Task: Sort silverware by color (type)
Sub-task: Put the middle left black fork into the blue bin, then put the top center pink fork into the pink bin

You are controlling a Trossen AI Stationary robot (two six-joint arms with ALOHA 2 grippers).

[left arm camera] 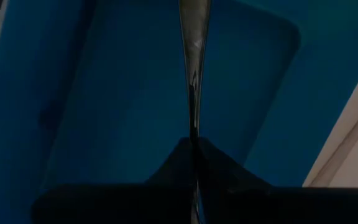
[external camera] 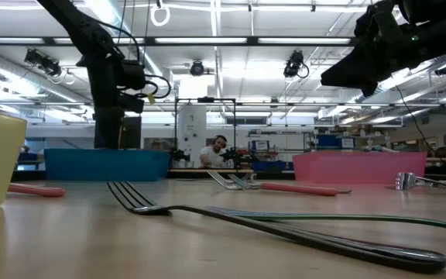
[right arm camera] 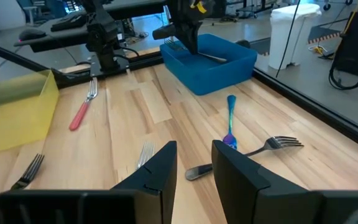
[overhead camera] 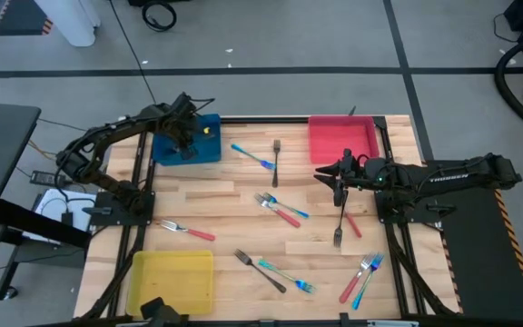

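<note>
Pinching a slim utensil (left arm camera: 193,56), left jaws clenched over blue tray (overhead camera: 166,147), right jaws released.

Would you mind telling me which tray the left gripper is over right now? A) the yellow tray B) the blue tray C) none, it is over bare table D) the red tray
B: the high view shows the left gripper over the blue tray, and its wrist view shows a slim utensil pinched between its fingers, with blue all around.

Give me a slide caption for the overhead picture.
Left gripper lowers a utensil into the blue tray; right gripper hovers open over scattered forks.
</note>
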